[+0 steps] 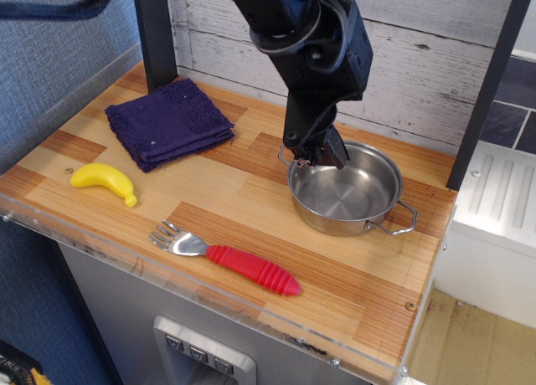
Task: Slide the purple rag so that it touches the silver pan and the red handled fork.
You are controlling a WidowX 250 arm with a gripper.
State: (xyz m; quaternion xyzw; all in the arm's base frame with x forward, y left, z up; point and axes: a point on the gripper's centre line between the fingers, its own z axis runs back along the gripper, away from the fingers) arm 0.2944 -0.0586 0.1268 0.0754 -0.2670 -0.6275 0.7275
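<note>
The rag (170, 122) lay folded near the back left corner of the surface (352, 276), well apart from both the pan (345, 190) toward the right edge and the fork (226, 259) along the front edge. A toy banana (104, 182) sat near the left edge. My jaws (318, 157) hung at the pan's back left rim; spread or closed, I could not tell. I judged the rag soft, light and limp, likely to bunch; pressing down on its top layers should drag it best.
</note>
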